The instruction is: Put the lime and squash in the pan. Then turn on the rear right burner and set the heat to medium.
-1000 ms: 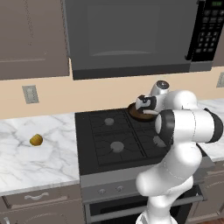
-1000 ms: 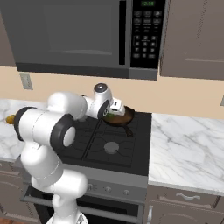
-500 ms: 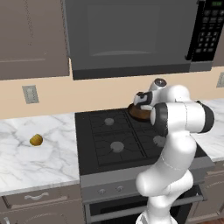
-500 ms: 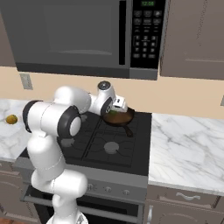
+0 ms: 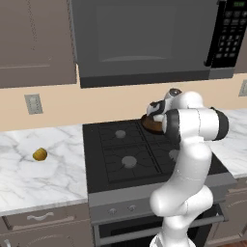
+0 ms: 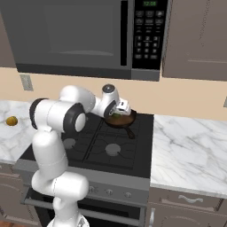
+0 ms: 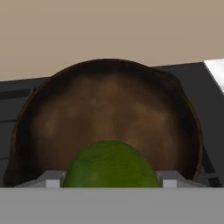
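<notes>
My gripper is shut on the lime, a dark green ball that sits between the two fingertips. Just beyond it lies the pan, a shallow dark brown skillet with nothing inside. In the left base view the gripper hovers just over the pan at the stove's rear right. In the right base view the gripper sits above the pan. The pan hides the rear right burner. The yellow-orange squash lies on the marble counter far left of the stove.
The black four-burner stove has a row of knobs on its front panel. A microwave hangs above it. Marble counters flank the stove, and the pan's handle points toward the front.
The arm's elbow has swung in toward the stove. The hand has edged a little farther over the pan, with the lime still gripped.
</notes>
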Robot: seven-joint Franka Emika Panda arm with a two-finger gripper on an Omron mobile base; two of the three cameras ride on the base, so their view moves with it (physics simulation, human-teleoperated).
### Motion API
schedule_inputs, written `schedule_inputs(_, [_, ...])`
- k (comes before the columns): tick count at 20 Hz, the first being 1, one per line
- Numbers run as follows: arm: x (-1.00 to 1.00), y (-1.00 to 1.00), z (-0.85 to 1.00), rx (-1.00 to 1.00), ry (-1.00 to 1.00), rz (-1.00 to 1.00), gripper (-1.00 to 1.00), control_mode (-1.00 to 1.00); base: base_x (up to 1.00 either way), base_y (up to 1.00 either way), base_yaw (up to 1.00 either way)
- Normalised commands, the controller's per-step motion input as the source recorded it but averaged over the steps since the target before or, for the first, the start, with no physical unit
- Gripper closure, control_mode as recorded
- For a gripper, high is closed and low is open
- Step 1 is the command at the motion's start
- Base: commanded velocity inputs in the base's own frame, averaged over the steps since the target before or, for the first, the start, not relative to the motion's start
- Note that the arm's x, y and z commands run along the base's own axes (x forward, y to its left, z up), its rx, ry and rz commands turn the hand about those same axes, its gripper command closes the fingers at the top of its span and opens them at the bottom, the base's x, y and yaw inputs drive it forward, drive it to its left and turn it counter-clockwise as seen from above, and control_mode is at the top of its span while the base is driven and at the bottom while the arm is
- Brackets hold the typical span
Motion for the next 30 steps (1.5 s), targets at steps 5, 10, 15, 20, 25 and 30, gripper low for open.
schedule_inputs(5, [0.21,0.0,-0.28,0.0,0.01,0.0,1.0,-1.0,0.0,0.0,0.0])
schedule_inputs(10, [0.28,0.0,-0.31,0.0,0.0,0.0,1.0,-1.0,0.0,0.0,0.0])
schedule_inputs(15, [0.29,-0.01,-0.22,0.0,0.0,0.0,1.0,-1.0,0.0,0.0,0.0])
schedule_inputs(20, [0.1,-0.01,-0.09,0.0,0.0,0.0,1.0,-1.0,0.0,0.0,0.0])
schedule_inputs(25, [0.02,0.0,-0.01,0.0,-0.02,0.0,1.0,-1.0,0.0,0.0,0.0])
schedule_inputs(30, [0.07,0.0,-0.01,0.0,-0.01,0.0,1.0,-1.0,0.0,0.0,0.0])
